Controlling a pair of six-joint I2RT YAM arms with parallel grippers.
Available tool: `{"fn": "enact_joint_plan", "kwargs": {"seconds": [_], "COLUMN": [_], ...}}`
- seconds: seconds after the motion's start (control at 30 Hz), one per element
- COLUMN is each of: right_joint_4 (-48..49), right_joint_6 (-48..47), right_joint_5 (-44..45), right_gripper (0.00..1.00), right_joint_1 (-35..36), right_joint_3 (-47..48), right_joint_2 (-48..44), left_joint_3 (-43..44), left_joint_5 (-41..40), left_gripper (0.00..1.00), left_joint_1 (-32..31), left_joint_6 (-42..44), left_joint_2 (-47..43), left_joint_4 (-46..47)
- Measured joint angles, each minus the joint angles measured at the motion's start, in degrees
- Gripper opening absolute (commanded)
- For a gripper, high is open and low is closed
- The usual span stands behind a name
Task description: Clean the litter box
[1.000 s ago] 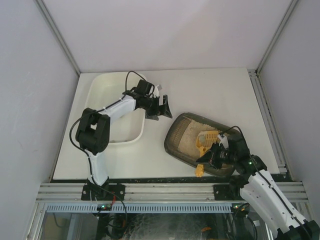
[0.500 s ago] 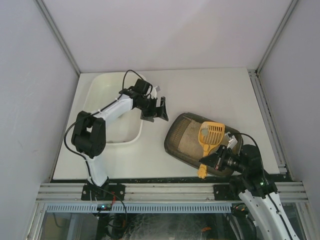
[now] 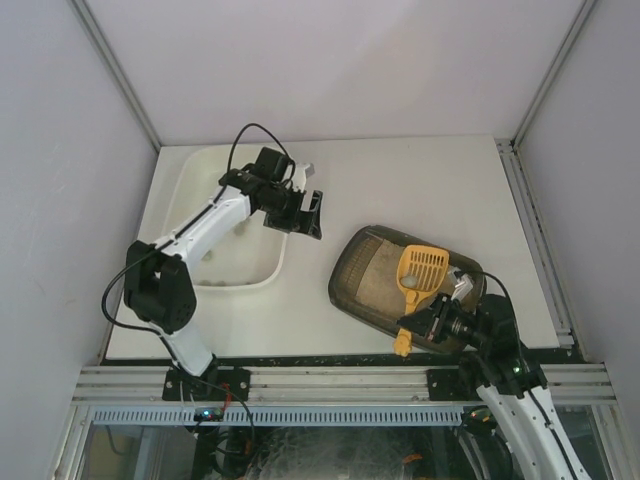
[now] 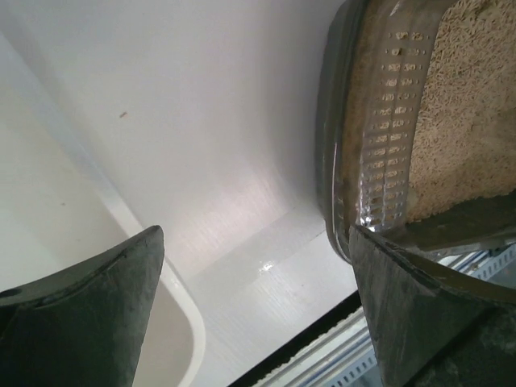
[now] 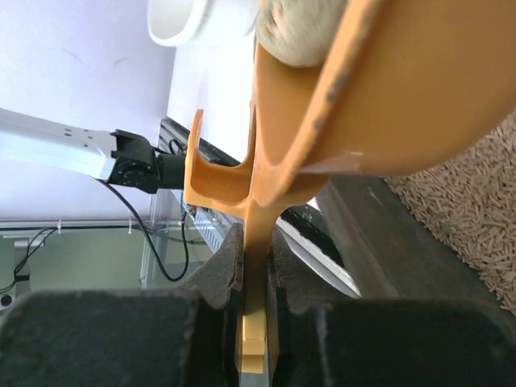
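Note:
The dark grey-brown litter box with beige litter lies right of centre; its wall and litter show in the left wrist view. My right gripper is shut on the handle of a yellow slotted scoop held over the box. In the right wrist view the scoop carries a pale lump and the handle sits between the pads. My left gripper is open and empty, above the right rim of the cream-white tub, left of the box.
The cream-white tub stands at the left of the white table. A metal rail runs along the near edge. Grey walls enclose the sides and back.
My right gripper has lifted the scoop out of the litter and holds it above the box. My left arm has drawn back to the left, toward the tub.

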Motion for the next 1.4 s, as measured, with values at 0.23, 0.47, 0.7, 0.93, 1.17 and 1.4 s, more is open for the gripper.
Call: {"fn": "enact_joint_plan", "kwargs": {"seconds": [0.23,0.47,0.7,0.93,1.17,1.4], "right_joint_4": [3.61,6.16,10.51,16.0,18.88,28.89], "right_joint_6": [2.38,4.57,6.91,6.97,5.81,5.62], "right_joint_5": [-1.44,-2.89,-4.46,-7.82,-7.89,-7.28], "right_gripper": [0.0,0.0,0.0,0.0,0.0,0.0], "right_joint_1": [-1.62,-3.43,-5.14,-6.25,-4.28,1.31], "right_joint_3": [-2.1,-2.32,-2.36,-1.77,5.29,11.21], "right_joint_2": [2.51,4.17,8.41,20.11,30.34,43.15], "left_joint_3": [2.38,4.94,9.55,15.17,16.13,14.69], "left_joint_5": [-0.94,-2.21,-4.31,-9.44,-15.17,-16.33], "left_gripper": [1.0,1.0,1.0,1.0,1.0,1.0], "left_joint_1": [0.04,0.13,2.43,9.79,17.66,28.61], "left_joint_6": [6.86,11.65,15.17,15.58,15.19,15.06], "left_joint_2": [-1.01,-2.95,-4.72,-7.32,-13.16,-15.02], "left_joint_4": [-4.61,-7.58,-9.86,-11.93,-11.3,-9.42]}}
